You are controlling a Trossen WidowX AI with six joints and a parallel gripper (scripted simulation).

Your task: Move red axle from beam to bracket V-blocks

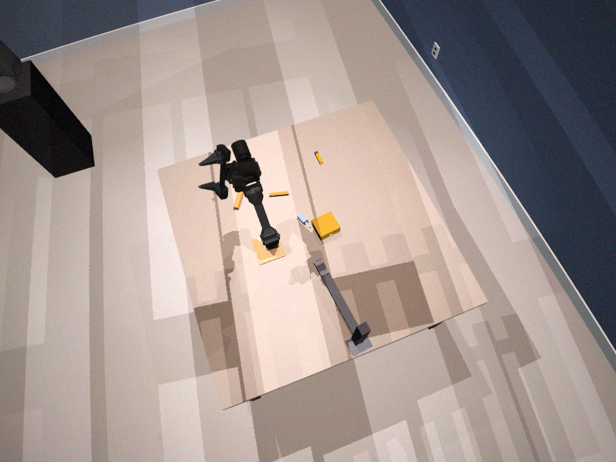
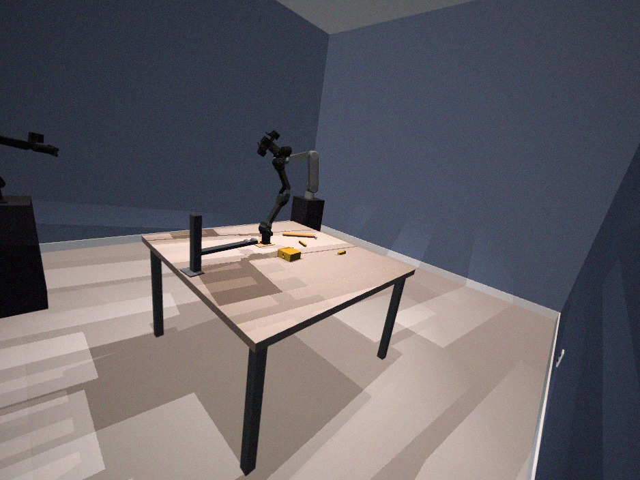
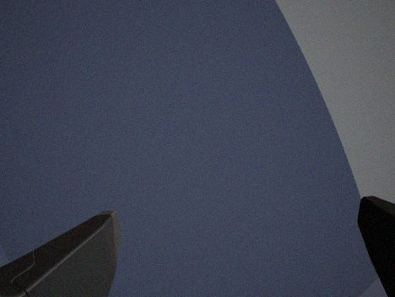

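Gripper (image 1: 199, 175) (image 2: 265, 138) (image 3: 242, 219) hangs open, apparently high above the table (image 1: 377, 199) (image 2: 320, 279).

Shows a pale, wood-toned rectangular table (image 1: 377, 188) (image 2: 330, 286) on dark square legs (image 2: 254, 408). Carries a bright yellow box (image 1: 326, 224) (image 2: 288, 253), with a small light-blue and white item (image 1: 303, 218) just beside. Farther off, bears a small yellow tool with a thin tip (image 1: 318, 157) (image 2: 341, 252), a short orange bar (image 1: 278, 193) (image 2: 302, 243) and a longer orange piece (image 1: 238, 201) (image 2: 298, 234), partly hidden from above. Near one edge, supports a flat grey plate (image 1: 362, 347) (image 2: 186, 271) beneath a dark upright post (image 1: 363, 332) (image 2: 195, 243); elsewhere, a tan-yellow plate (image 1: 266, 258) (image 2: 271, 245).
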